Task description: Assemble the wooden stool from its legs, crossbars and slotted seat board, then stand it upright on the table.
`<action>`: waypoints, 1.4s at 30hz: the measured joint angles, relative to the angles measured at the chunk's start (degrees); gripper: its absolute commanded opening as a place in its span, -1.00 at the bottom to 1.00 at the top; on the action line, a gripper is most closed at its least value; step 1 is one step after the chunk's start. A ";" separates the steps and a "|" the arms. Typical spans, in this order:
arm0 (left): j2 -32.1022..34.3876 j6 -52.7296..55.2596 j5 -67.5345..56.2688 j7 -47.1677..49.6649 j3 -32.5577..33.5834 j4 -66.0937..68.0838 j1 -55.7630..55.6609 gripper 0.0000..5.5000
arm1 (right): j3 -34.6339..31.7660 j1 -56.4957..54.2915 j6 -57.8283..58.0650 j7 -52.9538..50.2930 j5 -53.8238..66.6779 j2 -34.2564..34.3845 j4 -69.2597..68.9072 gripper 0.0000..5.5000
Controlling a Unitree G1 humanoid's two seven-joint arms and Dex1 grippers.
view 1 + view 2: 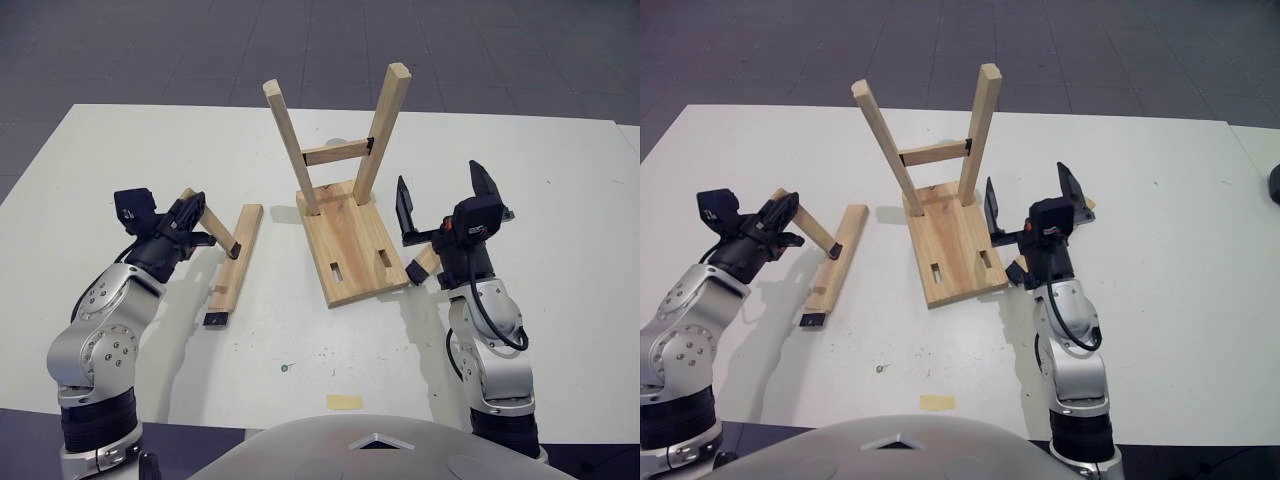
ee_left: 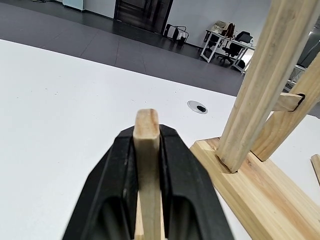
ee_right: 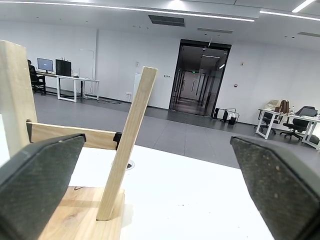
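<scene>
The seat board (image 1: pixel 350 245) lies flat at the centre of the table (image 1: pixel 560 250). Two legs (image 1: pixel 291 145) stand in its far slots, joined by a crossbar (image 1: pixel 337 152). The left gripper (image 1: pixel 195 222) pinches a wooden bar (image 1: pixel 218 230) that touches a loose leg (image 1: pixel 235 262) at left. The right gripper (image 1: pixel 443 195) is spread wide, just right of the board.

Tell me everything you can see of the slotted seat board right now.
The seat board is a pale, rectangular wooden slab lying flat on the white table, mid-table and turned askew. Two legs stand up from its far end, joined by a crossbar. Two slots near its near edge are empty. The open right tool sits close beside its right edge, and a short wooden piece lies by its near right corner.
</scene>
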 measured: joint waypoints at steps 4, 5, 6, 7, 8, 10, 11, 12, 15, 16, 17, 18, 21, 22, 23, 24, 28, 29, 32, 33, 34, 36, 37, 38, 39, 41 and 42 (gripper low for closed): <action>-1.76 -2.71 3.46 -0.33 -3.01 0.56 -0.75 -0.85 | 1.08 -0.02 -0.04 0.05 -0.01 0.23 0.09 0.96; -1.81 -3.50 4.64 -0.92 -3.80 0.84 -0.86 -0.85 | 1.12 -0.05 -0.04 0.03 -0.02 0.41 0.11 0.96; -1.71 -4.33 5.60 -1.42 -4.49 1.15 -0.74 -0.85 | 1.14 -0.08 -0.04 0.02 -0.03 0.48 0.13 0.96; -1.47 -5.96 7.44 -2.49 -5.43 1.42 -0.27 -0.85 | 1.16 -0.11 -0.05 -0.02 -0.05 0.50 0.14 0.96; -1.19 -7.47 9.11 -3.36 -6.28 1.75 0.58 -0.85 | 1.15 -0.12 -0.05 -0.04 -0.06 0.49 0.16 0.96; -0.97 -10.98 11.53 -5.09 -7.32 2.18 2.14 -0.85 | 1.14 -0.16 -0.06 -0.05 -0.08 0.49 0.21 0.96; -0.94 -12.61 12.58 -5.81 -7.73 2.58 2.86 -0.85 | 1.09 -0.16 -0.06 -0.06 -0.09 0.48 0.25 0.96; -1.04 -14.93 13.65 -6.76 -8.25 3.14 3.67 -0.85 | 1.11 -0.17 -0.07 -0.06 -0.12 0.50 0.27 0.96; -1.53 -20.22 15.25 -8.89 -8.92 4.09 6.22 -0.85 | 1.11 -0.23 -0.07 -0.05 -0.12 0.48 0.32 0.96; -1.72 -21.38 15.27 -9.36 -8.89 4.53 6.72 -0.85 | 1.09 -0.30 -0.07 -0.04 -0.12 0.48 0.36 0.96; -1.81 -22.60 15.28 -9.88 -8.87 5.10 7.04 -0.85 | 1.07 -0.41 -0.07 -0.04 -0.11 0.46 0.41 0.96; -1.86 -23.64 15.28 -10.33 -8.88 5.91 7.06 -0.85 | 1.07 -0.50 -0.07 -0.03 -0.11 0.46 0.44 0.96; -1.89 -25.88 15.28 -11.51 -8.88 7.80 6.91 -0.85 | 1.03 -1.13 -0.08 -0.01 -0.11 0.44 0.76 0.96; -1.87 -26.67 15.27 -12.02 -8.87 8.66 6.67 -0.85 | 1.03 -1.40 -0.08 -0.01 -0.11 0.43 0.85 0.96; -1.84 -27.52 15.27 -12.49 -8.87 9.62 6.41 -0.85 | 1.02 -1.61 -0.09 -0.02 -0.11 0.43 0.87 0.96; -1.83 -28.15 15.28 -12.89 -8.86 10.37 6.11 -0.85 | 1.02 -1.66 -0.09 -0.05 -0.13 0.43 0.89 0.96; -1.53 -29.65 15.28 -14.66 -8.60 14.04 4.18 -0.85 | 0.99 -1.73 -0.10 -0.24 -0.18 0.45 1.06 0.96; -1.51 -29.94 15.26 -15.24 -8.38 15.08 3.58 -0.85 | 0.99 -1.73 -0.10 -0.28 -0.18 0.45 1.10 0.96; -1.30 -31.13 15.22 -17.20 -7.78 18.71 1.65 -0.85 | 0.99 -1.75 -0.10 -0.53 -0.21 0.48 1.18 0.96; -1.26 -31.82 15.23 -17.84 -7.67 19.81 1.15 -0.85 | 0.99 -1.76 -0.09 -0.58 -0.22 0.48 1.25 0.96; -1.18 -32.52 15.23 -18.59 -7.53 21.25 0.41 -0.85 | 1.00 -1.79 -0.09 -0.64 -0.23 0.49 1.42 0.96; -0.98 -34.35 15.24 -20.00 -7.21 24.21 -0.84 -0.85 | 0.99 -1.83 -0.09 -0.82 -0.32 0.49 1.51 0.96; -0.93 -34.57 15.24 -20.43 -6.97 25.18 -1.37 -0.85 | 1.00 -1.86 -0.09 -0.91 -0.50 0.50 1.56 0.96; -0.89 -34.72 15.23 -20.69 -6.89 25.66 -1.64 -0.85 | 1.00 -1.88 -0.09 -0.98 -0.68 0.50 1.61 0.96; -0.86 -35.00 15.24 -20.92 -6.79 26.39 -1.96 -0.85 | 1.01 -1.92 -0.08 -1.08 -1.14 0.50 1.77 0.96; -0.78 -32.55 15.42 -19.47 -6.96 23.97 -1.49 -0.72 | 1.04 -1.93 -0.07 -1.12 -1.49 0.52 2.05 0.96; -0.65 -30.26 15.65 -18.19 -7.17 21.19 -0.87 -0.66 | 1.05 -1.93 -0.07 -1.15 -1.70 0.60 2.10 0.96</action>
